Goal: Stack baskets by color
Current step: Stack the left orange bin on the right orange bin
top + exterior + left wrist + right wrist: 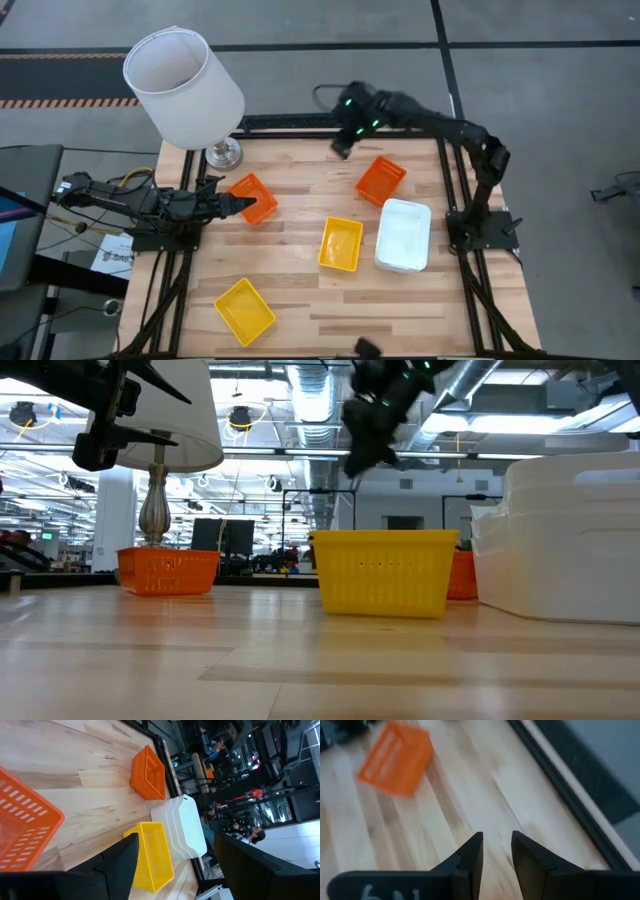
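Two orange baskets rest on their bottoms on the wooden table, one at the left [252, 198] and one at the far right [380, 180]. One yellow basket [341, 243] stands mid-table and another [244, 310] sits near the front edge. A stack of white baskets [404, 235] stands at the right. My left gripper [238, 206] hovers open over the left orange basket [20, 820], with nothing between its fingers. My right gripper [340, 148] is raised above the bare wood near the far edge. Its fingers [472, 852] are slightly apart and empty.
A white-shaded lamp [185, 85] stands on its metal foot [224, 153] at the far left corner. A black rail [570, 785] runs along the far edge under my right gripper. Bare wood lies between the baskets. A small dark thing [367, 347] sits at the front edge.
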You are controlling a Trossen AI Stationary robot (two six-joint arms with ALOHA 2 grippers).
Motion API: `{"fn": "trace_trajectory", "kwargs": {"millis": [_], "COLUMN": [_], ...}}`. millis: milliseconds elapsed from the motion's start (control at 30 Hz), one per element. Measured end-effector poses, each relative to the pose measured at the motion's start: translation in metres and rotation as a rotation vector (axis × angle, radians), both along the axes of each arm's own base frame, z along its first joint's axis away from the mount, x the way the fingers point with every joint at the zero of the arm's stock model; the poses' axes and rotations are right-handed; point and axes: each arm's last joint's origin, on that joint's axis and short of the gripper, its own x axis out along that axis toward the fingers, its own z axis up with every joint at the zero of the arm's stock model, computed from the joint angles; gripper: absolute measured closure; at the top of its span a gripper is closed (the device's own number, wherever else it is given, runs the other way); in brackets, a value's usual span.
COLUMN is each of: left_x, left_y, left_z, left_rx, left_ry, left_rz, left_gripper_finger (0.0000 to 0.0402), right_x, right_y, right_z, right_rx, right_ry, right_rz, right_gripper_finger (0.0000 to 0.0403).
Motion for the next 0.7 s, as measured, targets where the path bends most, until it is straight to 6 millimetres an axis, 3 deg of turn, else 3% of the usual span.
{"fn": "trace_trajectory", "kwargs": {"millis": [233, 367, 533, 700], "left_x": [0.0, 0.0, 0.001, 0.001], "left_y": [0.0, -0.001, -0.001, -0.001], "left_z": [0.001, 0.001, 0.001, 0.0], "left_rx": [-0.004, -0.006, -0.007, -0.005], "left_ry": [-0.01, -0.008, -0.003, 0.0], "left_rz": [-0.007, -0.019, -0.05, -0.052], "left_gripper_finger": [0.0155, 0.0155, 0.0155, 0.0155], "right_x": [0.066, 0.096, 0.126, 0.144], "right_y": [0.056, 0.078, 0.089, 0.091], "right_z": [-0.012, -0.035, -0.08, -0.118], "right_rx": [-0.102, -0.094, -0.05, -0.011], "right_ry": [-0.198, -0.261, -0.28, -0.239], "right_rz": [-0.058, -0.061, -0.071, -0.085], "right_gripper_finger": [0.0261, 0.023, 0.0194, 0.0189]}}
